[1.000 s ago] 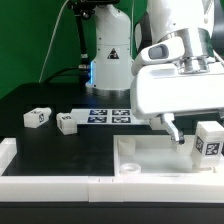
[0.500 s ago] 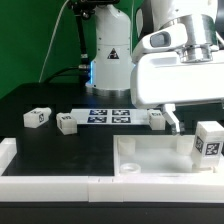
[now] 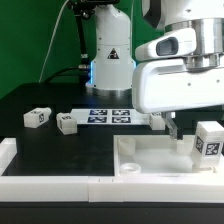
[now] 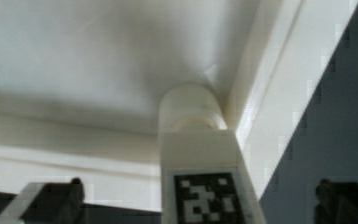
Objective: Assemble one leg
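Observation:
My gripper [image 3: 172, 128] hangs over the large white tray-like part [image 3: 150, 158], with its dark fingers on either side of a leg [image 3: 208, 140] that stands upright on the tray. In the wrist view the gripper [image 4: 197, 208] is open wide. A tagged white leg [image 4: 202, 190] lies in line between the two fingers [image 4: 51, 202], and neither touches it. Two more legs [image 3: 38, 117] [image 3: 67, 124] lie on the black table at the exterior view's left. Another leg [image 3: 157, 121] shows partly behind the gripper.
The marker board [image 3: 108, 115] lies flat on the table behind the tray. The robot's base [image 3: 110, 55] stands at the back. A low white wall [image 3: 50, 185] runs along the table's front edge.
The gripper has lifted slightly and turned a little. The leg on the tray and the other legs have not moved.

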Available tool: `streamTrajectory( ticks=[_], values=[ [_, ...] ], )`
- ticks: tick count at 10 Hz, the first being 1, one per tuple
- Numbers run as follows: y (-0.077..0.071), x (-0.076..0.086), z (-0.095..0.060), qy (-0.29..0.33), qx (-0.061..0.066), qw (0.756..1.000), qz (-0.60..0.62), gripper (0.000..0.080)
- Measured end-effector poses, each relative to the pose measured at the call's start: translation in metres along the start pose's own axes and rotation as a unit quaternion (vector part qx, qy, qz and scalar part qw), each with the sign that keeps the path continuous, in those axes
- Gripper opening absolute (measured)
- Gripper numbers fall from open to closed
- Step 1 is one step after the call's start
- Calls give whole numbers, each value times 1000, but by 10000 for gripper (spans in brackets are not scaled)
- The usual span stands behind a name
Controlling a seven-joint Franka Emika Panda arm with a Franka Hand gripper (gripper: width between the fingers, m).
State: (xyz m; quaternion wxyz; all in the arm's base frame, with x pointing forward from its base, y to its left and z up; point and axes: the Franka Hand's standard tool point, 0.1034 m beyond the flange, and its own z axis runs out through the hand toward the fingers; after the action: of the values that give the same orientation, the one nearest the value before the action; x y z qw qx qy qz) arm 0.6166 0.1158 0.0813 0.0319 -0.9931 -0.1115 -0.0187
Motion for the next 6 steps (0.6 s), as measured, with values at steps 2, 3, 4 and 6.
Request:
streamTrajectory(
  ticks=[2,3,4,6],
  values=[
    [0,4,-7,-102,14,995,0,649],
    [-1,6,-5,-125,18,992,0,649],
    [-2,4,-4,-140,20,990,-1,649],
    [-1,16,0,-113,11,994,-10,649]
  ],
)
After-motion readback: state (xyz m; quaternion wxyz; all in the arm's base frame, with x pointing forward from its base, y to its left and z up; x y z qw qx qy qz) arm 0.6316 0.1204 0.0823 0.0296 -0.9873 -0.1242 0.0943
